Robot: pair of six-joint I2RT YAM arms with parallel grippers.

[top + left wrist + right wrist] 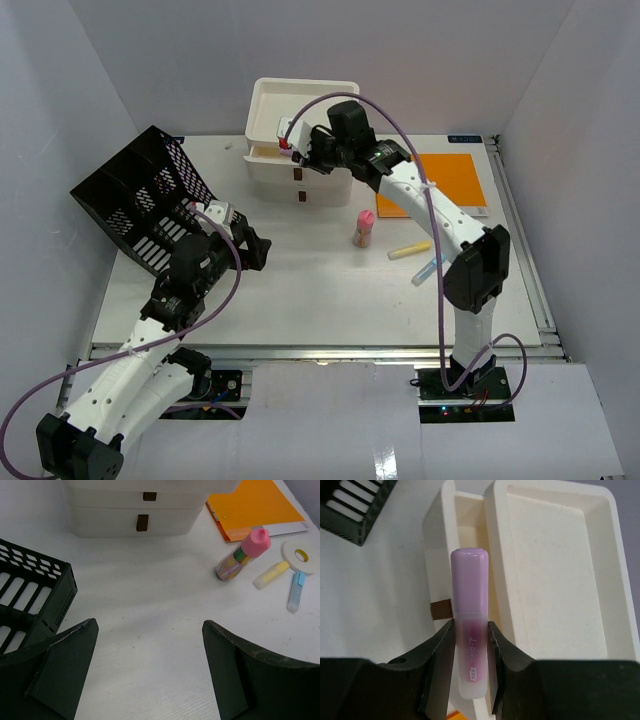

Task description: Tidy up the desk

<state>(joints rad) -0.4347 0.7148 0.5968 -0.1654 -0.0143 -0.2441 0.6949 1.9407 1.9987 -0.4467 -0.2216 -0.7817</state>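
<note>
Pinching purple marker (469,590) in right gripper (470,647) above far open drawer (436,545) for stowing, left gripper (150,624) gaping empty.

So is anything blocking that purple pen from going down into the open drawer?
Nothing visible does. The right gripper holds the purple pen over the pulled-out top drawer of the white drawer box, and the part of the drawer that shows looks bare.
</note>
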